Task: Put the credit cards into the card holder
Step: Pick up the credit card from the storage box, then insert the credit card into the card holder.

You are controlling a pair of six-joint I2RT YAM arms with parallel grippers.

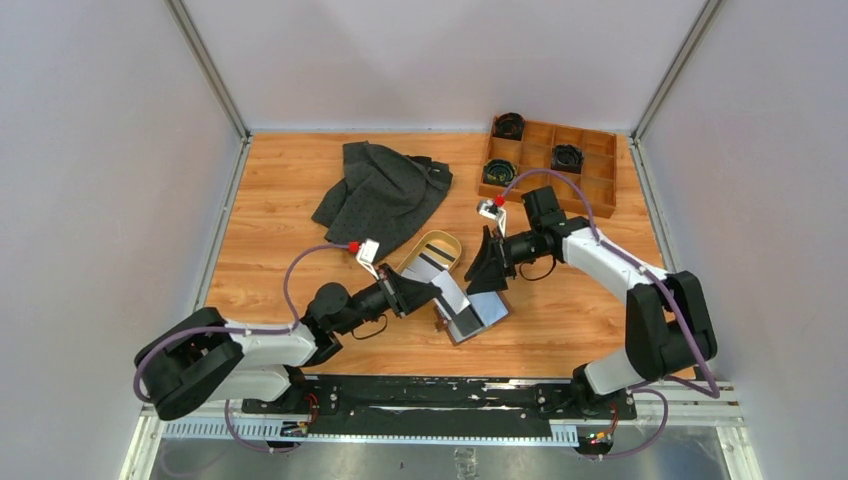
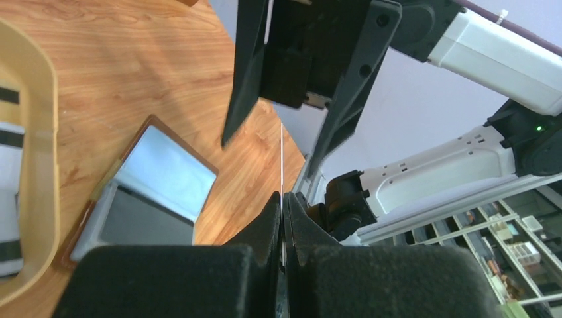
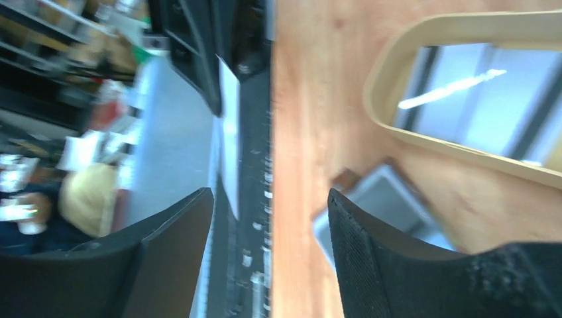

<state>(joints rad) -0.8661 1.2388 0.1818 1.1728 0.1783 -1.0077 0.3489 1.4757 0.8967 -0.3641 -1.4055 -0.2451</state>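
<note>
My left gripper (image 1: 437,287) is shut on a white credit card with a dark stripe (image 1: 452,294), held roughly flat well above the card holder (image 1: 478,318). In the left wrist view the card (image 2: 281,156) shows only as a thin white line rising from the shut gripper (image 2: 283,196). The brown card holder (image 2: 156,189) lies open on the table with grey cards inside. My right gripper (image 1: 478,264) stands open with nothing in it, facing the left one across the card. The right wrist view shows its wide-apart jaws (image 3: 268,193), the card (image 3: 228,139) and the holder (image 3: 388,199).
An oval tan tray (image 1: 448,240) with striped cards sits just behind the holder; its rim (image 2: 41,132) shows in the left wrist view too. A dark cloth (image 1: 385,190) lies at the back. A wooden compartment box (image 1: 590,165) stands at the back right.
</note>
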